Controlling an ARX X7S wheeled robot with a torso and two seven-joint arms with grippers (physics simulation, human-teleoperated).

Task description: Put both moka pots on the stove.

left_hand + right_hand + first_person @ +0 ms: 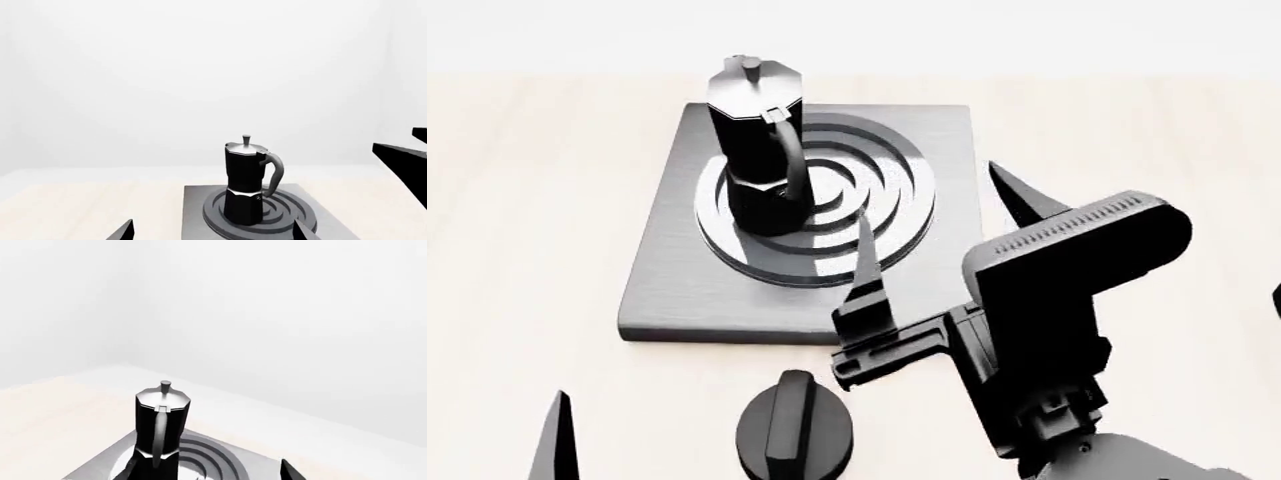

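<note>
One glossy black moka pot [754,140] with a silver lid stands upright on the left part of the ring burner of the grey stove [667,290]; only this one shows. My right gripper [941,228] is open above the stove's right half, its near finger [862,262] just right of the pot and nothing between the fingers. In the right wrist view the pot [160,427] is close ahead. My left gripper [213,234] is open and empty, facing the pot [245,185] across the stove's [193,210] near edge.
A short round black knob [794,432] sits on the pale wooden table [521,200] in front of the stove. One left fingertip [555,440] shows at the near left. Part of the right arm [400,160] shows in the left wrist view. White walls stand behind the table.
</note>
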